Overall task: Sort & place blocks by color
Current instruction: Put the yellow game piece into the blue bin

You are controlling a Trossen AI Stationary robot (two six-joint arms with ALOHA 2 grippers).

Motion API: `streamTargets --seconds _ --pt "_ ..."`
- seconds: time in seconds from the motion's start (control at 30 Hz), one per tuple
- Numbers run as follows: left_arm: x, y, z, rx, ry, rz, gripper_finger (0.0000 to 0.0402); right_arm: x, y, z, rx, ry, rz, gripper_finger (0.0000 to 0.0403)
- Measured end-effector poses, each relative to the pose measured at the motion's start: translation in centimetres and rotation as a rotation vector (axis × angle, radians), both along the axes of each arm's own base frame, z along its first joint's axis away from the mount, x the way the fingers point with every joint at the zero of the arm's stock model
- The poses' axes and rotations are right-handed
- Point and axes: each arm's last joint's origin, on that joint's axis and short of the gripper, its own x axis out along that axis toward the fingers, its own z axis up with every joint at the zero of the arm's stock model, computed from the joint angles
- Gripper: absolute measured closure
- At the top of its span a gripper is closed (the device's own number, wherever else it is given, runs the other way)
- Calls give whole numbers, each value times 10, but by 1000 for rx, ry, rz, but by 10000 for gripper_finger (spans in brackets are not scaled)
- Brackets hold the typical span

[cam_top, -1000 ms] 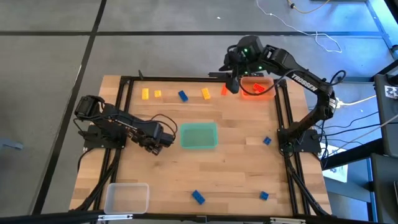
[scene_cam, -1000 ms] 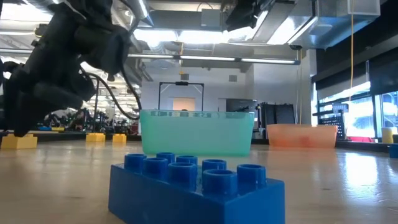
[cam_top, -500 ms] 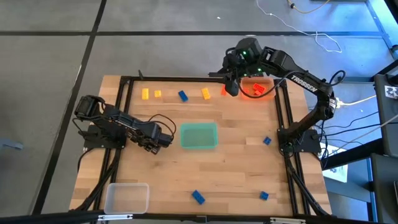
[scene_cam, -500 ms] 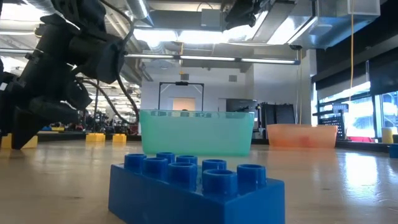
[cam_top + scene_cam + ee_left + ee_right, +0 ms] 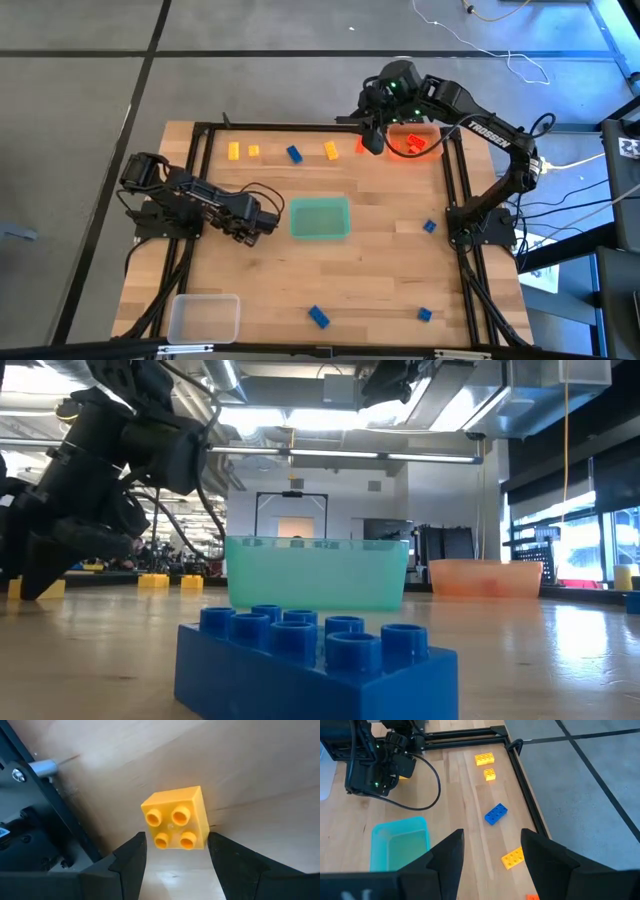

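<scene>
My left gripper [image 5: 263,226] is open and low over the table, left of the green tray [image 5: 320,217]. In the left wrist view its fingers [image 5: 131,857] stand on either side of a yellow block [image 5: 176,822] that sits studs-up on the wood. The gripper hides this block in the high view. My right gripper [image 5: 373,140] is open, holds nothing and hovers at the far edge beside the orange tray [image 5: 428,133], which contains a red block [image 5: 415,144]. An orange-red block [image 5: 360,146] lies just left of it. Yellow blocks [image 5: 233,151] [image 5: 330,150] and a blue block [image 5: 293,153] lie along the far edge. My left gripper has a finger close on each side of the yellow block [image 5: 200,820], coming down at it from above. The block rests flat on the table. I cannot tell whether the fingers touch it.
A clear tray [image 5: 204,317] sits at the near left corner. Blue blocks lie at the right [image 5: 429,226] and near the front edge [image 5: 318,316] [image 5: 424,314]; one fills the low view's foreground [image 5: 315,655]. A black frame [image 5: 300,126] borders the table.
In the low view my left gripper has come down toward the table and over the yellow block, which it now partly hides. The blocks and trays have stayed where they were.
</scene>
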Motion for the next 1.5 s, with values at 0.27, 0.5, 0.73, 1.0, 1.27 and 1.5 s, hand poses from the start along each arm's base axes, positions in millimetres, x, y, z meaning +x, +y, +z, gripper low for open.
streamTargets --seconds 0.27,0.5,0.73,1.0,1.27,1.5 --pt "1 0 0 -5 -8 19 195 0 0 0 -1 1 1 205" --pt "3 2 5 16 -58 62 195 0 0 0 -1 1 2 205" --pt "5 10 6 17 -79 99 195 0 0 -1 0 9 4 205" --pt "11 14 18 -7 -167 -33 195 -1 0 -2 -10 20 16 205" --pt "4 21 31 -11 -191 -240 195 -1 0 -2 -12 21 19 205" --pt "2 23 33 -63 -180 -551 195 -1 0 -2 -8 21 16 205"
